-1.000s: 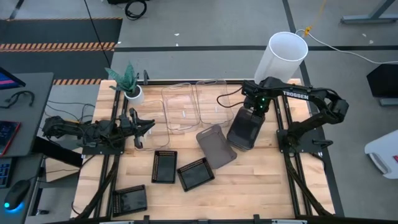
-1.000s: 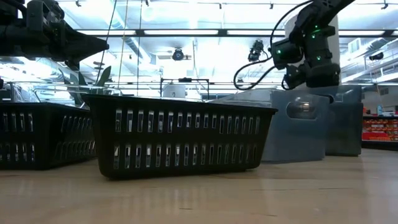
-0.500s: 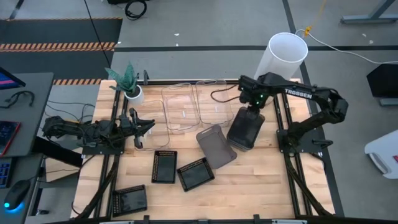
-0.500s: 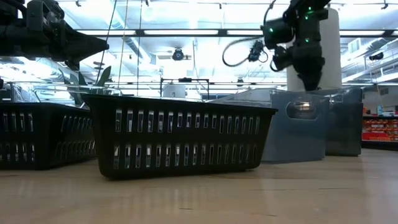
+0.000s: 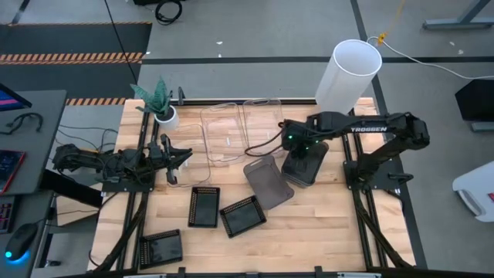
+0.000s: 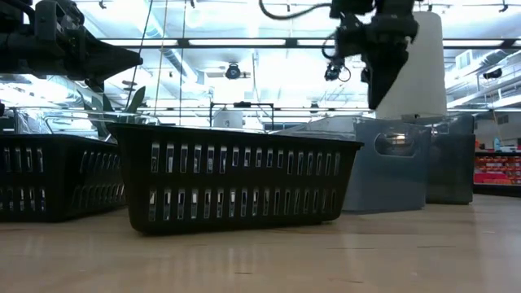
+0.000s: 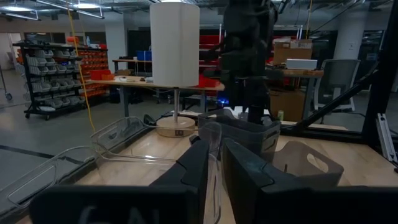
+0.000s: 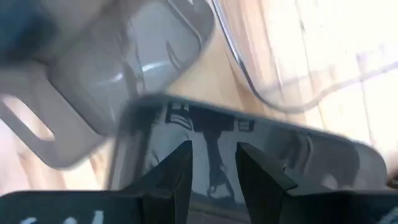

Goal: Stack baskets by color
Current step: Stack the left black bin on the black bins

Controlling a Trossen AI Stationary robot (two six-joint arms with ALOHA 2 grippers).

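A stack of grey baskets (image 5: pixel 307 164) stands on the table at right of centre, and one more grey basket (image 5: pixel 268 182) lies beside it toward the left. Three clear baskets (image 5: pixel 225 136) (image 5: pixel 263 123) rest farther back. Three black perforated baskets (image 5: pixel 204 206) (image 5: pixel 243 216) (image 5: pixel 160 248) sit near the front. My right gripper (image 5: pixel 296 151) (image 8: pixel 214 165) hangs open above the stack's left edge, pointing down, with nothing between its fingers. At the left edge my left gripper (image 5: pixel 176 159) (image 7: pixel 216 163) waits level, its fingers a narrow gap apart.
A tall white lamp shade (image 5: pixel 351 71) stands at the far right corner and a small potted plant (image 5: pixel 160 104) at the far left. Bare wood (image 5: pixel 332 224) lies at the near right. Both arms' black frames run along the table's sides.
My right gripper has risen off the grey stack and swung toward the table's left and near edges, and it has rolled somewhat. The grey stack has stayed where it was.
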